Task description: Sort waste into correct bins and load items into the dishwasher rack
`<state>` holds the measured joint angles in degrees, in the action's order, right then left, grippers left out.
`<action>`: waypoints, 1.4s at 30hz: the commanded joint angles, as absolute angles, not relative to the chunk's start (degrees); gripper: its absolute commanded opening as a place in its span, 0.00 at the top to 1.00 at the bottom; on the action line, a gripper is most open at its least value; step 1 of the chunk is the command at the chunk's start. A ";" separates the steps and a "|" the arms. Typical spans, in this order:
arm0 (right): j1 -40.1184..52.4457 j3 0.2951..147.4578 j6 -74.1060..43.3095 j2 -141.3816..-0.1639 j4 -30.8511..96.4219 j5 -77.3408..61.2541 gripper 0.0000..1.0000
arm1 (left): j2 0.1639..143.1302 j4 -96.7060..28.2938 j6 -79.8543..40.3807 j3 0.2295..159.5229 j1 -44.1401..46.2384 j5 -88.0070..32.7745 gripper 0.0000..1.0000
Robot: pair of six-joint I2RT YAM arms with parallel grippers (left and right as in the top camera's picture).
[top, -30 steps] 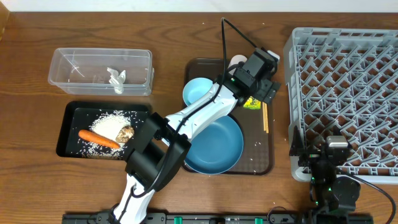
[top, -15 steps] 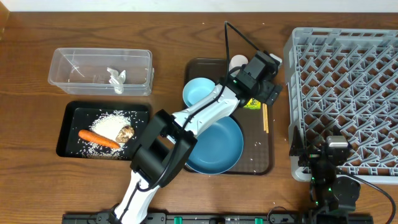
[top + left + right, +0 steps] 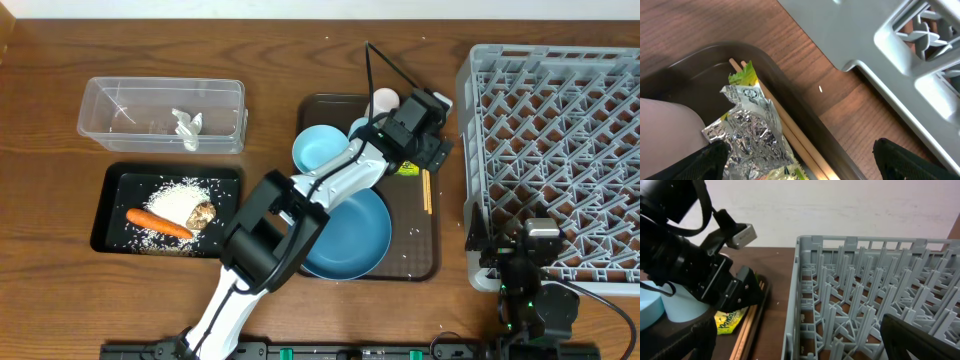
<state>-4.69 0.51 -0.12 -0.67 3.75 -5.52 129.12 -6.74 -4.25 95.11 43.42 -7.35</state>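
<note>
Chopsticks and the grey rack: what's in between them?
The brown tray's rim, then bare wooden table with one tiny white speck, shown in the left wrist view.

Your left arm (image 3: 345, 170) is built of white tubular links joined by chunky black housings (image 3: 265, 235). A thin black cable (image 3: 367, 60) loops off its far end, and a pale grey camera box (image 3: 737, 235) sits on the black wrist there. Its fingers (image 3: 905, 157) are matte black. Your right arm (image 3: 535, 290) is almost all black, with small green lights (image 3: 505, 291) on its left side and a grey block (image 3: 541, 229) on its far end. The fingers on this arm look dark too.
</note>
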 commanded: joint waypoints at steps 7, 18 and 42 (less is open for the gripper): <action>-5.61 0.32 0.73 -0.38 3.84 -5.61 0.01 | 129.58 -5.26 -5.02 95.57 44.07 -7.53 0.13; -5.61 0.32 0.73 -0.38 3.84 -5.61 0.01 | 131.20 -4.93 -5.02 95.57 44.71 -7.49 0.15; -5.61 0.32 0.73 -0.38 3.84 -5.61 0.01 | 132.03 -2.22 -4.99 95.57 44.69 -6.83 0.54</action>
